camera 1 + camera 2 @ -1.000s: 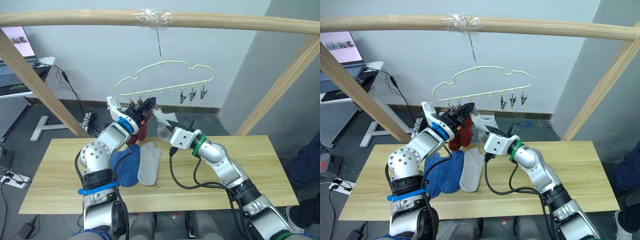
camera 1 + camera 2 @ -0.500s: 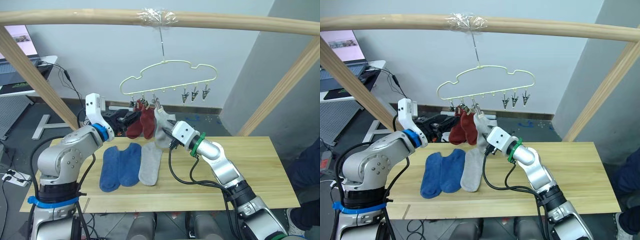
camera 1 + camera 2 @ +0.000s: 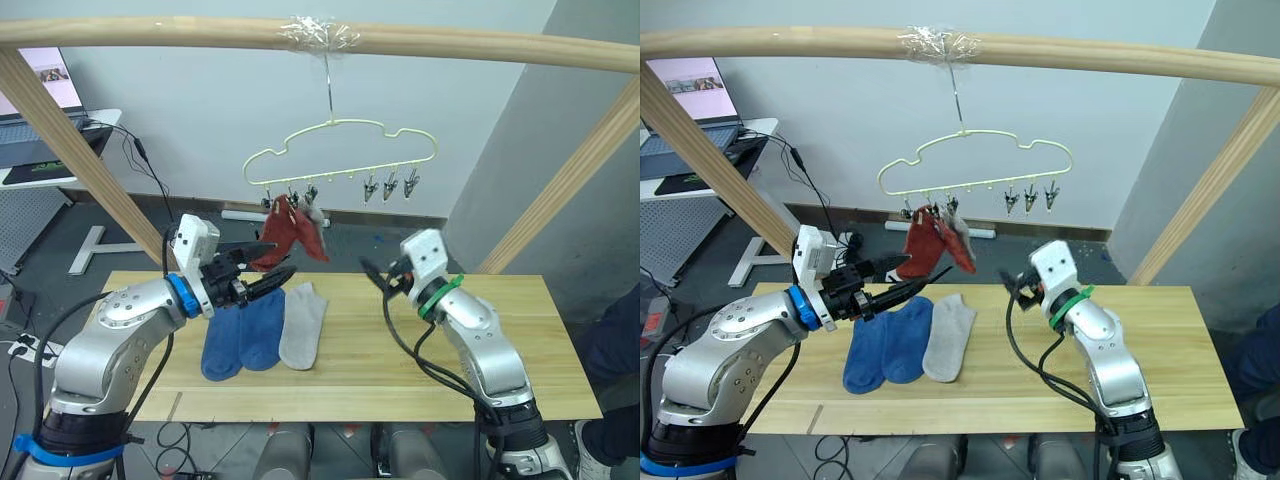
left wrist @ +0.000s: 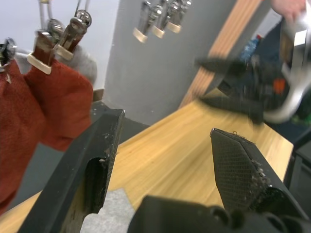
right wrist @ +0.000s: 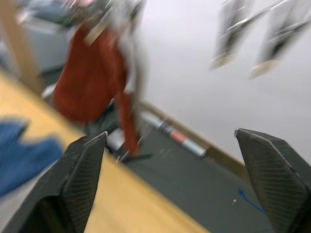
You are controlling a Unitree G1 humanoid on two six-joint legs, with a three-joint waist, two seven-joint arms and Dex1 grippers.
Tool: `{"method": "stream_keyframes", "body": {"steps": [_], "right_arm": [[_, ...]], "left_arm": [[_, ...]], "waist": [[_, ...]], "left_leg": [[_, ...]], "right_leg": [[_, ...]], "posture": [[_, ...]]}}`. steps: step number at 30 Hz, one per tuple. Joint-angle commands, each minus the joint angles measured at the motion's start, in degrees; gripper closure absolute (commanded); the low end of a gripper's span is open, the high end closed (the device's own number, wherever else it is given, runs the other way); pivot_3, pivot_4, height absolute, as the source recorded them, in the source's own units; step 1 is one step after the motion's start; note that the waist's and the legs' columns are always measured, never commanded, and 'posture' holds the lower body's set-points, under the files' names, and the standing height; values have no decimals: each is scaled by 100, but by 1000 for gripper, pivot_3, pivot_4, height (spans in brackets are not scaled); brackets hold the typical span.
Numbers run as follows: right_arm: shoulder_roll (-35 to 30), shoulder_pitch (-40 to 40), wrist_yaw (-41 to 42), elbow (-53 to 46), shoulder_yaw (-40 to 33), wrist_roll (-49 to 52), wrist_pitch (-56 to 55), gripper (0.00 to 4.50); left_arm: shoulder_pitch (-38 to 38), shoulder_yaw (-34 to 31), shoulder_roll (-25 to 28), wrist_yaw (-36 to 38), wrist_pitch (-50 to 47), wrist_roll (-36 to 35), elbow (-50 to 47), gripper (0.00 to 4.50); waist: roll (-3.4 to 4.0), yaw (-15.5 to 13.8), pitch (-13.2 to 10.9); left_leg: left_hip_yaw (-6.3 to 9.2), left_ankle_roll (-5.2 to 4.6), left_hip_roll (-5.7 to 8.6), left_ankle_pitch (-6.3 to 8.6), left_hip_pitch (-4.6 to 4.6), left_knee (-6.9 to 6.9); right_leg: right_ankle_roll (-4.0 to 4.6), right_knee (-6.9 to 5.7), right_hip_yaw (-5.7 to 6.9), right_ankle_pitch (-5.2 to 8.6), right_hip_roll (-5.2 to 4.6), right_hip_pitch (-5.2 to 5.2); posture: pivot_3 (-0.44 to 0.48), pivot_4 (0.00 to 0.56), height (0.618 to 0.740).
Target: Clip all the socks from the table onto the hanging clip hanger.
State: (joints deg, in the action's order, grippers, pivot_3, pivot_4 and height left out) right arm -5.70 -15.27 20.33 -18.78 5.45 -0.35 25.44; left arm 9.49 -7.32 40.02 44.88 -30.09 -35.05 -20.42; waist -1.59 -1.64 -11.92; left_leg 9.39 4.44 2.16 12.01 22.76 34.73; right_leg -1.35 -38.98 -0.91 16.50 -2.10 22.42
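Socks lie and hang in two groups: two blue socks [image 3: 240,333] and one grey sock [image 3: 302,325] rest side by side on the bench [image 3: 540,350] at lower centre-left, while two rust red socks [image 3: 290,232] and a grey one behind them dangle from the leftmost clips of the clip hanger [image 3: 340,155] at upper centre. At left, the left end effector [image 3: 262,268] hovers near the hanging pair, fingers spread and empty; its wrist view shows the clips [image 4: 43,56] biting the red fabric. Right of centre, the right end effector [image 3: 375,275] is also spread wide, holding nothing.
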Motion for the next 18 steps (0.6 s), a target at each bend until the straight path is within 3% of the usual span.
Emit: {"method": "stream_keyframes", "body": {"steps": [1,5,7,10,18], "right_arm": [[111,-178,-302,-374,-5,28,163,1626],[254,-410,-547,-237,76,-36,132,1626],[334,-526,-624,-111,98,-33,42,1921],[413,-654,-728,135,179,-82,-59,2804],[769,-979,-1036,772,158,48,-117,2804]], "left_arm": [[21,-155,48,151,190,0,-173,1278],[267,-133,-56,349,637,60,-117,1278],[437,-109,-98,299,596,23,-58,1278],[480,-75,-111,309,527,10,-81,1278],[297,-74,-124,254,439,-67,-434,1278]], "waist": [[0,9,0],[0,8,0],[1,8,1],[1,21,2],[1,30,2]], "left_leg": [[-1,0,1,0,0,0],[-2,-1,4,0,2,1],[0,0,5,0,3,1],[-5,0,5,0,0,1],[-8,0,3,0,1,-1]], "right_leg": [[-1,0,0,0,0,0],[3,2,-1,-2,-2,0],[4,2,3,-3,-2,1],[4,1,4,-3,0,0],[14,-1,4,-10,4,6]], "posture": [[168,153,740],[155,149,740],[158,146,740],[165,144,740],[181,141,740]]}}
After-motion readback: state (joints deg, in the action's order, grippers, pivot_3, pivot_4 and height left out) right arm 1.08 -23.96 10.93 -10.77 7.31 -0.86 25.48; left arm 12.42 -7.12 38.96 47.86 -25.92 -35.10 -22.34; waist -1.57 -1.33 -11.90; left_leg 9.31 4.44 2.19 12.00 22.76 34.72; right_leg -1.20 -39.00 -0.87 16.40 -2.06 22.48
